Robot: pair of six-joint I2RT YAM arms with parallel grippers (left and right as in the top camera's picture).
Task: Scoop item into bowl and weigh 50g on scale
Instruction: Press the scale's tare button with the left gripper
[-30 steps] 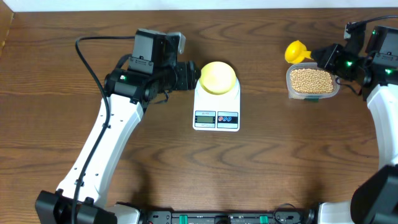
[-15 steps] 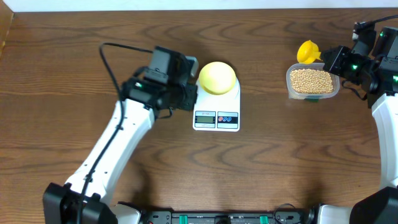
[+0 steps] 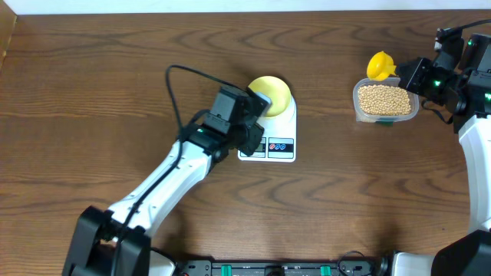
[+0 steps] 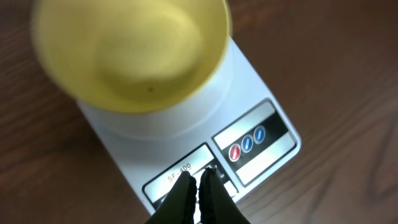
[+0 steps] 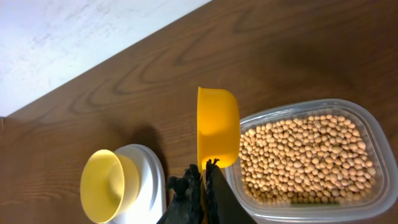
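Observation:
The pale yellow-green bowl (image 3: 268, 94) (image 4: 134, 53) sits empty on the white scale (image 3: 282, 156) (image 4: 249, 71). My left gripper (image 3: 254, 144) (image 4: 199, 178) is shut on nothing, its tips over the scale's display, left of the round buttons (image 4: 247, 143). Whether they touch the panel I cannot tell. The tan beans (image 3: 384, 97) (image 5: 305, 155) fill a clear tub at the right. My right gripper (image 3: 399, 70) (image 5: 206, 167) is shut on the handle of a yellow scoop (image 3: 379, 64) (image 5: 217, 127), which hangs empty at the tub's far-left corner. In the right wrist view the bowl (image 5: 106, 186) and the scale (image 5: 151, 171) show at the lower left.
The clear plastic tub (image 3: 416, 107) (image 5: 367, 124) stands near the table's back right. The left arm (image 3: 165, 180) stretches diagonally from the front left to the scale. Bare wood lies between scale and tub and along the front.
My left arm swung from left of the bowl down to the scale's front, and its fingers shut. The right gripper and scoop shifted slightly right early on, then stayed still.

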